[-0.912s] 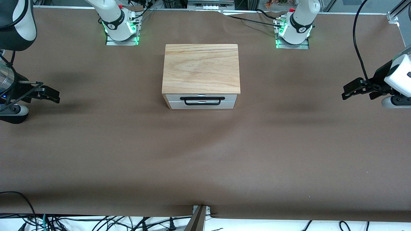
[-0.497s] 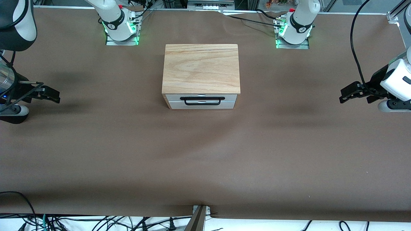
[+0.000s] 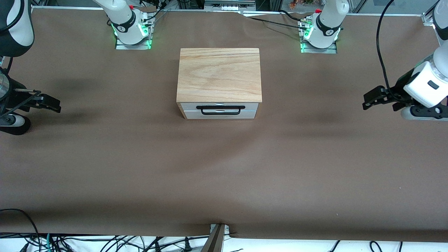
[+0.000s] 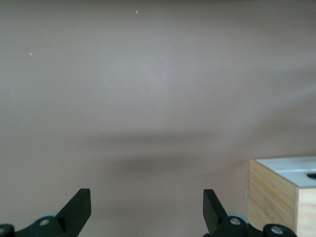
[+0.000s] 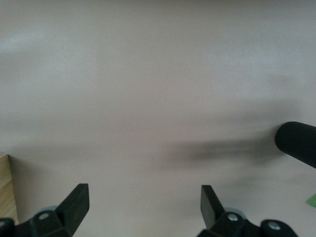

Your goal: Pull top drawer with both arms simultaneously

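Observation:
The top drawer [image 3: 250, 106] is closed in the small cabinet [image 3: 219, 74] at mid-table, its white-grey front carrying a wide black bar handle [image 3: 220, 109]. My left gripper [image 3: 366, 101] hovers over the brown table cover toward the left arm's end, well apart from the cabinet. In the left wrist view it [image 4: 147, 197] is open and empty, with a corner of the cabinet [image 4: 271, 192] showing. My right gripper [image 3: 56, 104] hovers over the cover toward the right arm's end. It [image 5: 144, 193] is open too, with nothing between its fingers.
A brown cover [image 3: 224, 168] spreads over the whole table. Both arm bases [image 3: 131, 31] [image 3: 320, 33] stand beside the cabinet's back end. Loose black cables [image 3: 383, 52] hang by the left arm. A black ribbed cylinder [image 5: 296, 143] shows in the right wrist view.
My left gripper has moved toward the cabinet. My right gripper has shifted slightly toward the right arm's end of the table. The drawer has not moved.

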`<move>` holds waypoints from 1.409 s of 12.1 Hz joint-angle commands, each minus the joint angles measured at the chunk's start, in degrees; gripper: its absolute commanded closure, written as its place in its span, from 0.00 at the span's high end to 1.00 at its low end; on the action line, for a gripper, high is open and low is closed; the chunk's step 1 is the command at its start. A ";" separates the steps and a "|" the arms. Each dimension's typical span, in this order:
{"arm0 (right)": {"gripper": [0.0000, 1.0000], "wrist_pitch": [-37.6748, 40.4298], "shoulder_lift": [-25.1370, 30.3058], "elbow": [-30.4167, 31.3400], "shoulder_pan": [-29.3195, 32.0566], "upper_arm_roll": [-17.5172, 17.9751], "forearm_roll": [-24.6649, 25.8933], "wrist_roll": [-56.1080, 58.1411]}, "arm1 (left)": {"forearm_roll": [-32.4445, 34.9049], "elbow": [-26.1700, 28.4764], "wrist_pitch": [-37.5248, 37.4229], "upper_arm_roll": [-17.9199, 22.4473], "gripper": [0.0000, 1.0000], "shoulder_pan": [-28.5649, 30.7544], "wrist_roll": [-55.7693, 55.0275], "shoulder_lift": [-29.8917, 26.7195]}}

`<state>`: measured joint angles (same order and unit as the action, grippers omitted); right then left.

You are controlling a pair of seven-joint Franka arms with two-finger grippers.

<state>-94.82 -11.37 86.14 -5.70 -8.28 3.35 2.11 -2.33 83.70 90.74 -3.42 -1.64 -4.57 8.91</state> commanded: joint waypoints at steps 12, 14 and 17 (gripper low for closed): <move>1.00 0.95 0.04 -0.45 0.60 0.28 -0.62 -0.62 | 0.66 6.98 1.52 -0.10 1.00 0.85 0.62 -3.09; 1.00 0.95 0.04 -0.44 0.77 0.19 -0.62 -0.62 | 0.84 13.14 3.73 -0.10 1.00 0.93 0.70 -3.72; 1.00 0.95 -0.05 -0.27 0.69 0.28 -0.54 0.25 | 0.66 14.30 3.65 -0.10 1.00 2.68 1.49 -4.07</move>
<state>-94.62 -11.45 86.15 -5.34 -8.28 3.27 2.05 -2.33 95.45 93.52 -3.21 -0.74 -4.56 7.57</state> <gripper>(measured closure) 0.000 0.000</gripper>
